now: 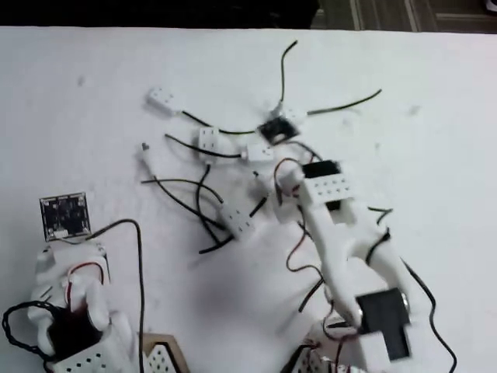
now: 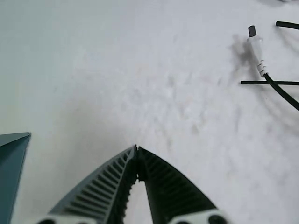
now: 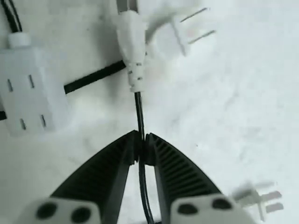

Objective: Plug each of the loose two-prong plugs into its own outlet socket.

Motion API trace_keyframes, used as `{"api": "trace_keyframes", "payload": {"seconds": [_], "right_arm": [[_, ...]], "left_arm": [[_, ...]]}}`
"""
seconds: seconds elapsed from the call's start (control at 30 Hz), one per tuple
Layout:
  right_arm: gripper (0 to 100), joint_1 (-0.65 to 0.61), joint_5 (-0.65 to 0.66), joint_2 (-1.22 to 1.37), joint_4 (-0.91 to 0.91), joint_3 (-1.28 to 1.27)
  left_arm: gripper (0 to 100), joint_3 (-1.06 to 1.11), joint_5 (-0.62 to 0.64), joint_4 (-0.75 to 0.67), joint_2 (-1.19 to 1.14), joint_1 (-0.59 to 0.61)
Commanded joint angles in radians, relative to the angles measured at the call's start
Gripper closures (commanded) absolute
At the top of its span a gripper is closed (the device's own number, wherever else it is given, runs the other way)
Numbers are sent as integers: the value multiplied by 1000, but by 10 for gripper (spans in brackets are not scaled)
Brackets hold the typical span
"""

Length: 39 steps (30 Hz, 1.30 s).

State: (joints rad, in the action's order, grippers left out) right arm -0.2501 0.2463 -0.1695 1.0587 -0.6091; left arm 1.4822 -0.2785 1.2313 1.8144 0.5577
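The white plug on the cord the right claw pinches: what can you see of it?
The white plug looks like smooth plastic, narrowing to a ribbed collar where its black cord comes out. That cord runs between the shut fingers of the right gripper. Its metal prongs point away from the gripper, cut off at the picture's edge. It is in no socket; a second plug lies close beside it.

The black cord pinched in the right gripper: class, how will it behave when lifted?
Probably floppy: the black cord is thin. Its white plug would likely dangle and swing. It might slide through the narrow pinch of the right gripper.
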Motion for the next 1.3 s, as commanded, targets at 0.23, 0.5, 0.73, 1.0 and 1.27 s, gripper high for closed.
{"api": "trace_keyframes", "payload": {"seconds": [0.23, 0.5, 0.73, 1.0, 1.27], "right_arm": [[982, 128, -514, -245, 25, 35], [982, 259, -535, -252, 27, 52], [981, 280, -402, -252, 27, 49], [979, 317, 132, -325, 50, 46], [824, 418, 709, -418, 291, 44]], "left_arm": [[977, -3, 8, -14, 8, -10], [977, -3, 8, -14, 8, -10], [977, -3, 8, -14, 8, -10], [977, -2, 6, -14, 8, -10], [977, 0, 6, -12, 8, -33]]}}
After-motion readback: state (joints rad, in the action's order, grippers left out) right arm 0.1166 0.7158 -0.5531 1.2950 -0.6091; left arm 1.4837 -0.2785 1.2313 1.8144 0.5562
